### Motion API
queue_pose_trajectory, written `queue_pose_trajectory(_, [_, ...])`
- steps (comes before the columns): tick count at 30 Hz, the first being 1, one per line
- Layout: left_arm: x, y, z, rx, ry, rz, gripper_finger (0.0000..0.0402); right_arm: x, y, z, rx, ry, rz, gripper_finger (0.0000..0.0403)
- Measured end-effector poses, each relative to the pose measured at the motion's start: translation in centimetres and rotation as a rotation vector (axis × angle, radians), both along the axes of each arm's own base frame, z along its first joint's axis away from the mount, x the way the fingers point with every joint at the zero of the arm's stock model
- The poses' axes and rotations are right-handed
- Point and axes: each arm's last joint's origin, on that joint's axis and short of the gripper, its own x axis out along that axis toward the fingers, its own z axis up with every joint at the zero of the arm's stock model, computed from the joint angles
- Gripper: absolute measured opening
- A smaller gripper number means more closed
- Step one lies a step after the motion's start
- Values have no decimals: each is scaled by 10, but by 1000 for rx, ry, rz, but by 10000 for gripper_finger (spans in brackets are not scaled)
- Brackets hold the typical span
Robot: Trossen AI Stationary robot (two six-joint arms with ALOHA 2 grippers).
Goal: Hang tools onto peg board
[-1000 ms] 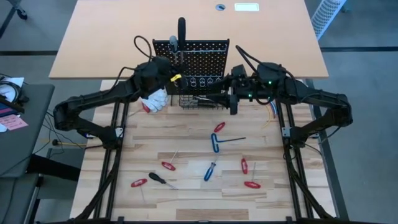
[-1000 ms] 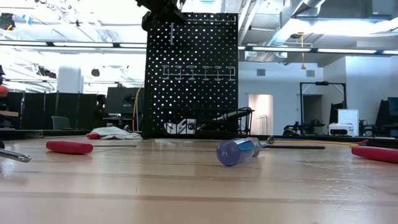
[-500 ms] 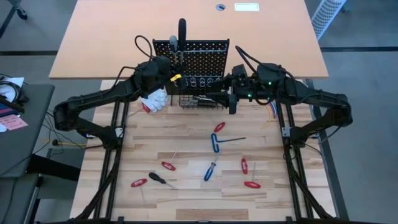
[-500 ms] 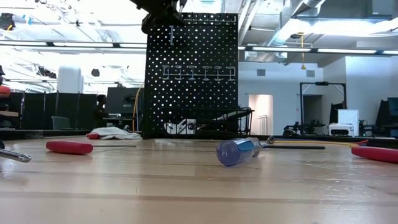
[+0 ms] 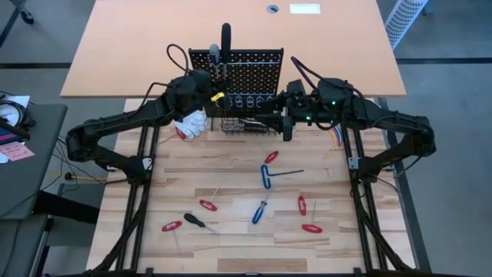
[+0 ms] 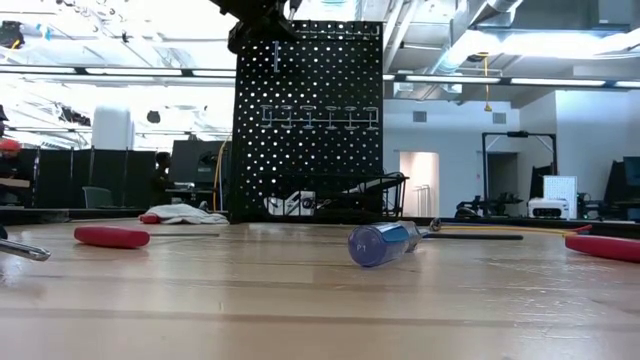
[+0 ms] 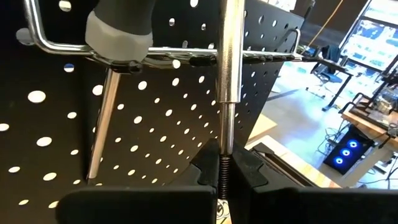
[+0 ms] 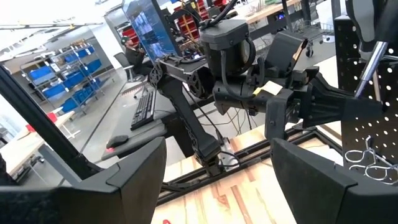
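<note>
Pegboard point(image 5: 247, 73) stood upright at the far edge of your wooden tabletop point(image 5: 231, 165). Your left claw point(image 7: 227, 171) was up at the board's top left, clamped shut on a thin metal shaft point(image 7: 228, 68) beside a grey-handled screwdriver point(image 7: 118, 31) already hanging. Your right claw point(image 5: 287, 123) hovered wide open, holding nothing, by the wire basket point(image 5: 250, 125). Remaining tools, among them a blue T-key point(image 5: 267, 176), lay scattered nearer you.

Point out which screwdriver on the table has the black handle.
It is the black-handled screwdriver at the table's near-left, beside a red-handled one. Every other loose screwdriver has a red handle, apart from one blue screwdriver nearer the middle.
</note>
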Motion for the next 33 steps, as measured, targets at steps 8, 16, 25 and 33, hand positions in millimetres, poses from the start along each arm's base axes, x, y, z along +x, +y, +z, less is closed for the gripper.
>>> queue_pose_trajectory(8, [1,-2,0,9,8,13,0,0,0,0,0,1,0,295])
queue_pose_trajectory(16, [2,3,-3,10,22,12,0,0,0,0,-1,1,-1,295])
queue_pose_trajectory(25, [15,10,-18,-39,41,1,0,0,0,0,0,3,1,295])
queue_pose_trajectory(33, [16,15,-23,-65,39,42,7,0,0,-1,0,6,1,295])
